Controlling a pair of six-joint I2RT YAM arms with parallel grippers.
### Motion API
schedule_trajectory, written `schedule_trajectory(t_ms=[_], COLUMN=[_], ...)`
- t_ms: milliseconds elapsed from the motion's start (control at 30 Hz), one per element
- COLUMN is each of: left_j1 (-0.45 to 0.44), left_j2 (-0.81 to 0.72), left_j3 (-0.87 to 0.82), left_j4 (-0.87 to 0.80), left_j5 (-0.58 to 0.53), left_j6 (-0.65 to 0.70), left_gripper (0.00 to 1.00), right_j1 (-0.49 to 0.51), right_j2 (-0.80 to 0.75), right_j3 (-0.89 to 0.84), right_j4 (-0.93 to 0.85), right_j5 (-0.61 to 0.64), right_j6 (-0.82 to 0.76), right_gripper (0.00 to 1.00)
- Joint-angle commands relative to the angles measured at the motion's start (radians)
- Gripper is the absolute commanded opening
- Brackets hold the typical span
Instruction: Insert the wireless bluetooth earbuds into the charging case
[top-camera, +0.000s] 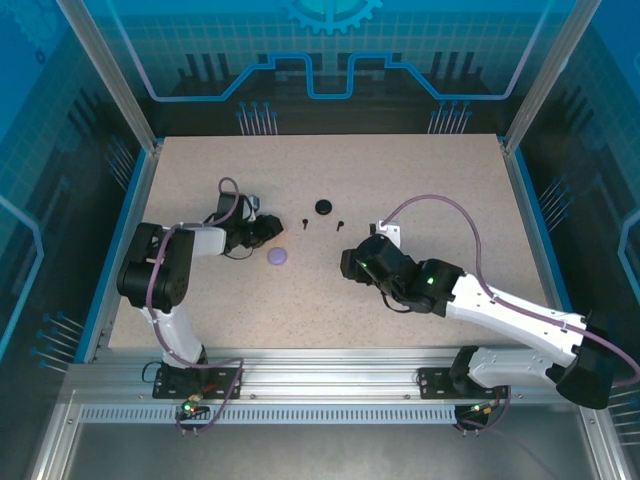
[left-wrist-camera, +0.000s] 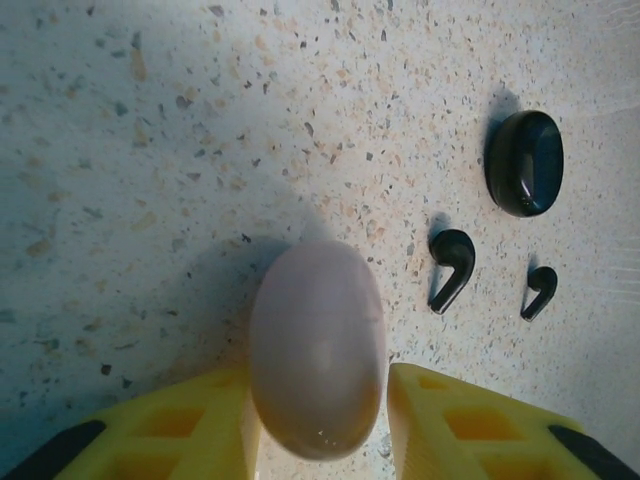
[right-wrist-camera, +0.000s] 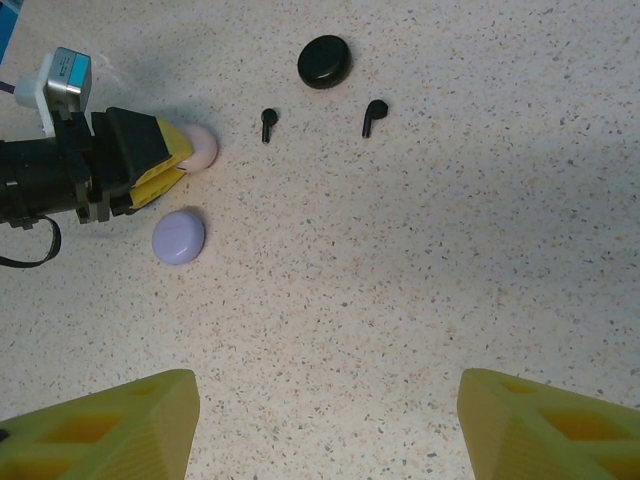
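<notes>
While your left gripper (left-wrist-camera: 320, 385) has the closed pink case (left-wrist-camera: 318, 340) lying on the table (left-wrist-camera: 150, 150) between its yellow fingers (left-wrist-camera: 190, 430), you cannot tell whether it is pinching that case or only flanking it. Your right gripper (right-wrist-camera: 328, 400) is spread wide with nothing between its fingers.

What matters for you is where the two black earbuds lie. In the left wrist view they sit past the pink case and off to its right: the nearer earbud (left-wrist-camera: 452, 268) comes first, then the other earbud (left-wrist-camera: 541, 291), with the black case (left-wrist-camera: 524, 162) just beyond them. Each stem runs roughly across the direction the left gripper points, so its fingers would likely close across a stem.

From above, the nearer earbud lies close ahead of your left gripper, while the other earbud lies ahead of your right gripper. The lilac case (top-camera: 278, 257) rests between the two arms, beside the left gripper.
</notes>
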Motion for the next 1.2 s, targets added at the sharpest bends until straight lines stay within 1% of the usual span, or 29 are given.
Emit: schedule_trajectory(t_ms=[0, 200, 400, 533, 733, 933, 1000, 1067, 1167], left_j1=[0.011, 0.012, 0.011, 0.013, 0.012, 0.011, 0.011, 0.009, 0.009], left_j2=[-0.032, -0.110, -0.229, -0.334, -0.494, -0.635, -0.671, -0.697, -0.721], left_j3=[0.035, 0.044, 0.056, 0.033, -0.022, -0.068, -0.085, -0.116, -0.149], left_j4=[-0.091, -0.153, -0.193, -0.193, -0.147, -0.109, -0.096, -0.048, -0.002], left_j5=[-0.049, -0.141, -0.164, -0.156, -0.114, -0.070, -0.065, -0.048, -0.023], left_j6=[0.055, 0.081, 0.092, 0.092, 0.064, 0.023, 0.002, -0.034, -0.079], left_gripper=[0.42, 0.48, 0.49, 0.50, 0.56, 0.67, 0.69, 0.75, 0.76], right_j1=[-0.002, -0.007, -0.023, -0.037, -0.072, -0.122, -0.130, -0.137, -0.149], right_j2=[-0.018, -0.015, 0.001, 0.035, 0.107, 0.210, 0.255, 0.308, 0.389], right_j3=[0.042, 0.080, 0.109, 0.133, 0.187, 0.261, 0.296, 0.339, 0.409], right_j4=[-0.041, -0.088, -0.131, -0.153, -0.171, -0.183, -0.189, -0.197, -0.219], right_j5=[0.030, 0.028, 0.010, 0.004, -0.014, -0.054, -0.056, -0.059, -0.045], right_j6=[-0.018, -0.020, -0.031, -0.065, -0.178, -0.234, -0.237, -0.238, -0.217], right_gripper=[0.70, 0.70, 0.71, 0.72, 0.75, 0.77, 0.77, 0.78, 0.78])
